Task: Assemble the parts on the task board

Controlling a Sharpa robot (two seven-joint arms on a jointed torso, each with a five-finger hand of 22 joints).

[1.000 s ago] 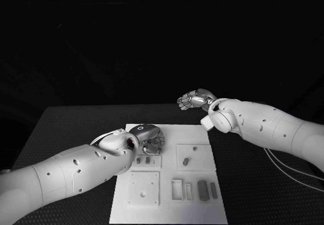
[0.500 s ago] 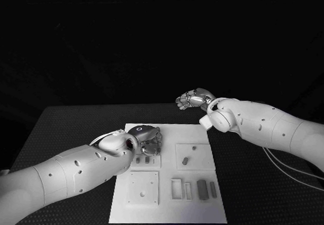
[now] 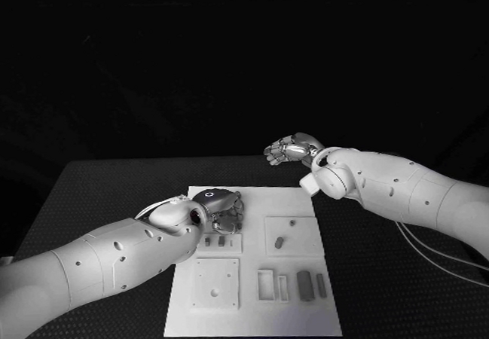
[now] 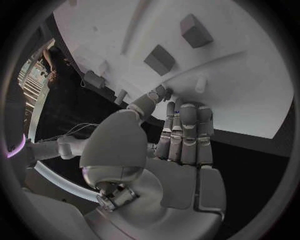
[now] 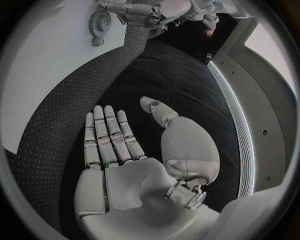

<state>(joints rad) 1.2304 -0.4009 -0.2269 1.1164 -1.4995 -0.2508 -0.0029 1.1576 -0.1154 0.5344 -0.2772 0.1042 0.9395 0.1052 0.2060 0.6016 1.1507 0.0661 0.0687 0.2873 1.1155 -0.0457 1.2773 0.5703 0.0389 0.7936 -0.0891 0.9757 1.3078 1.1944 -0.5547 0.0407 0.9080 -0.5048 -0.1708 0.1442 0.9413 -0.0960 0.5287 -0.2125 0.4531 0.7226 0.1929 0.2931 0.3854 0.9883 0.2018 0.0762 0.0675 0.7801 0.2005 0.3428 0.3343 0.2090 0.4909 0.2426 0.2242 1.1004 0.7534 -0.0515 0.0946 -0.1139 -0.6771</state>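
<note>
The room behind the tabletop [image 3: 104, 191] is black, and the scene is dim. The white board [image 3: 305, 318] and arms catch the light and stand out. Small parts on the board look soft. Both wrist views bend straight edges strongly and darken toward the circle's rim.

A black table [image 3: 105, 198] with a finely dotted surface spreads under the scene, its far edge meeting a dark background, and thin pale cables [image 3: 439, 255] trail across its right side toward the near edge; the same dotted top shows in the right wrist view.
</note>
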